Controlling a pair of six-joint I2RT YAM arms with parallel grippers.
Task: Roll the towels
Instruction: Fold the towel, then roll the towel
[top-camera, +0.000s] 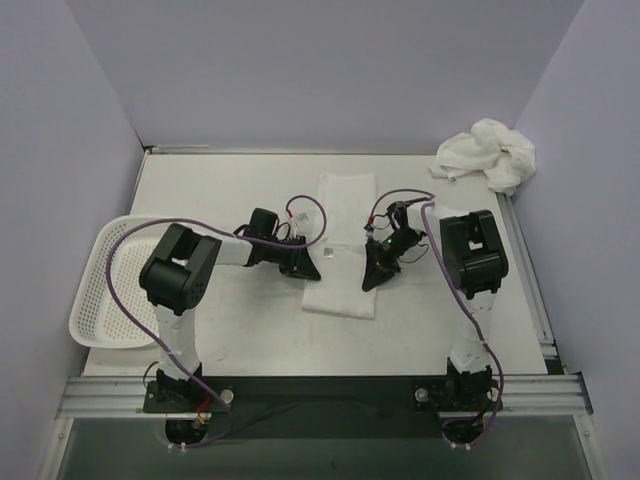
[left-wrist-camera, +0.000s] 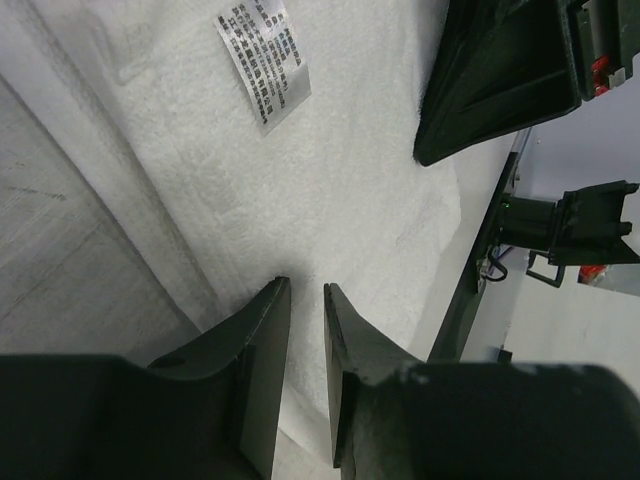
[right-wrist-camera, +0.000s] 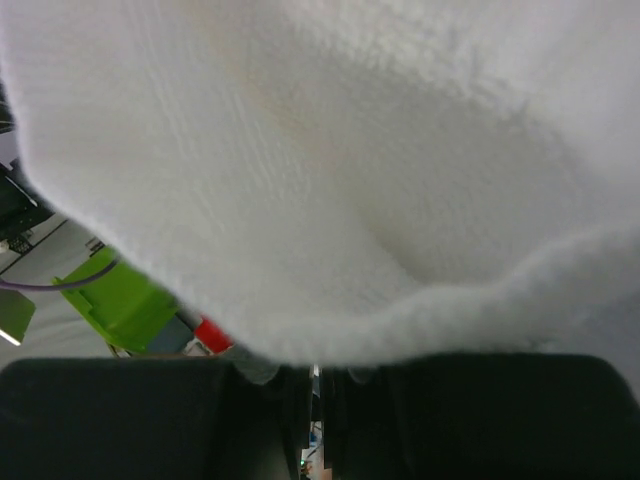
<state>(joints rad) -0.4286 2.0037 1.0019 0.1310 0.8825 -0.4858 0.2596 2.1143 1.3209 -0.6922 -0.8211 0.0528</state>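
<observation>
Mid-table (top-camera: 230, 190), lying flat: a towel (top-camera: 345, 200), folded to a long strip running away from the arm bases, tag (left-wrist-camera: 265, 60) facing up. In the far right corner, a second towel (top-camera: 490, 150), crumpled in a heap. At left, a basket (top-camera: 85, 320).

Left gripper (left-wrist-camera: 307, 290) at the strip's left edge, tips close over the terry: narrow, only a slit between the jaws, nothing in it. Right gripper (right-wrist-camera: 315, 372) opposite, at the right edge: pinched fully together, seemingly on a lip of cloth, with raised fabric filling that wrist view.

Looks soft, light and limp. No stiffness to push against, so expect sagging and bunching wherever unsupported. Grippy pile, not slippery; likely to drag on the table rather than slide. Nothing to break.

Best to take hold at the two long edges, level with each other, pinching through all folded layers and not the top one alone. With uneven grips, probably a skewed, cone-shaped roll.
</observation>
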